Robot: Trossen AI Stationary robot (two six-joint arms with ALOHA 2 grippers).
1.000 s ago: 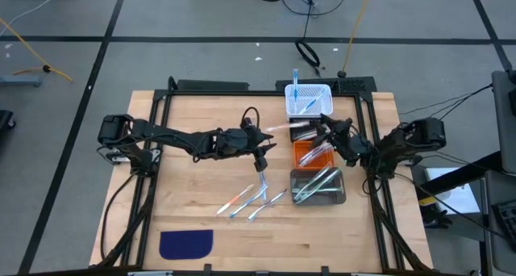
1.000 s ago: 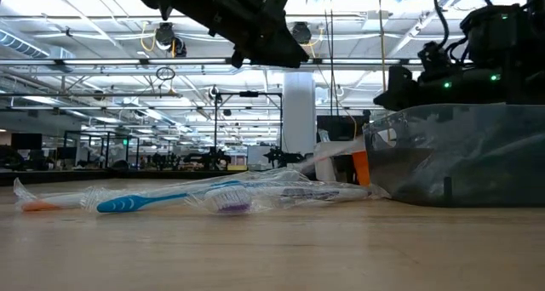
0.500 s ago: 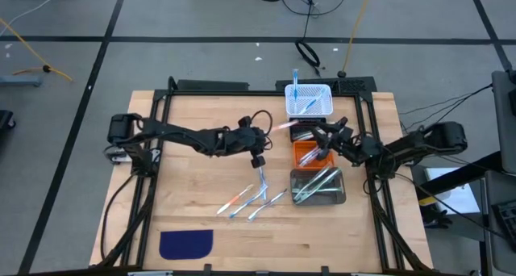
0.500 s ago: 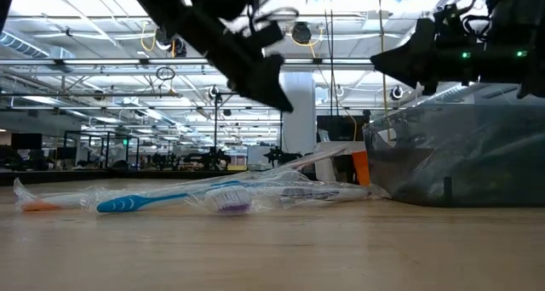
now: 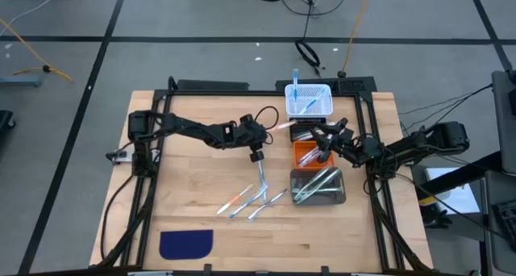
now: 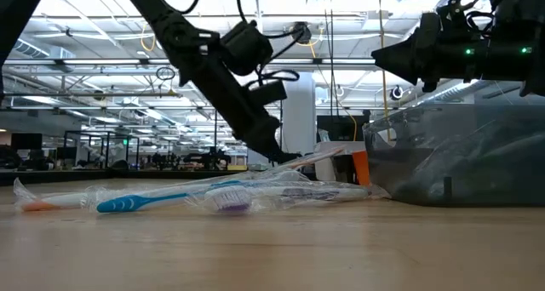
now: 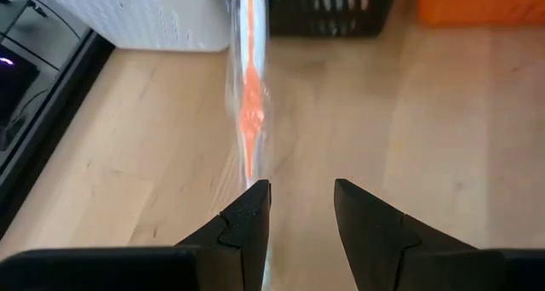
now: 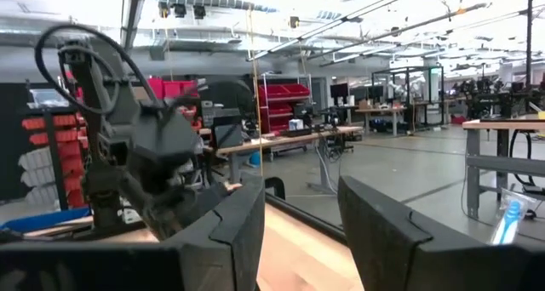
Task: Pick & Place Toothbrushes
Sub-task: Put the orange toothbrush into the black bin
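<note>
Overhead, left gripper (image 5: 256,152) was left of the bins, fingers parted and empty, toothbrushes (image 5: 251,200) untouched near mid-table. Level view showed it lowered toward that wrapped pile (image 6: 204,196); right gripper (image 5: 322,139), part open and holding nothing, hung above the orange bin (image 5: 305,156).

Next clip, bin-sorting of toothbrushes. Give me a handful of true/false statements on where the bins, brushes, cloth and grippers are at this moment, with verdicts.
1. The white bin holds at least one blue toothbrush. True.
2. The dark blue cloth patch lies inside the orange bin. False: it lies flat on the table near the front edge, far from the bins.
3. Several loose toothbrushes lie on the bare wood left of the clear bin. True.
4. The left gripper is clamped shut with no gap. False: its fingers stand apart, with an orange-accented wrapped toothbrush beside one of them.
5. The right gripper hovers over the cloth patch. False: it is over the bins.
</note>
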